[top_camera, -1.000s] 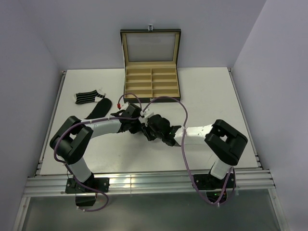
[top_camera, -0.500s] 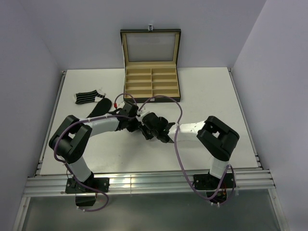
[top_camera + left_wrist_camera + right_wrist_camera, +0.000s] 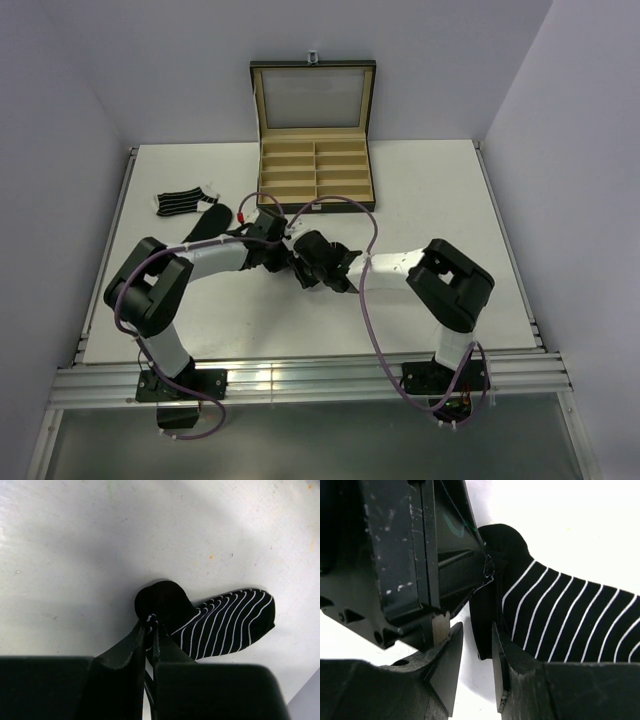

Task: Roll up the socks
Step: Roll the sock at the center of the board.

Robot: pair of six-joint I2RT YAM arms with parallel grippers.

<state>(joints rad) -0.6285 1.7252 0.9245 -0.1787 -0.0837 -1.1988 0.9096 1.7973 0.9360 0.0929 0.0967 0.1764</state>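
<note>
Both grippers meet on one striped sock

The striped sock (image 3: 227, 622) is black with thin white lines and lies flat, its plain black end bunched at the left gripper (image 3: 150, 622), whose fingers are pinched together on that end. The right gripper (image 3: 472, 650) has its fingers slightly apart, with the sock's dark folded edge just ahead of the gap and bare table showing through it. The wrist views alone show this sock; from above the two tools hide it. The top view alone shows a second striped sock (image 3: 180, 203) and a black sock (image 3: 208, 224) left of the left gripper, and a box (image 3: 316, 204) beyond both.
</note>
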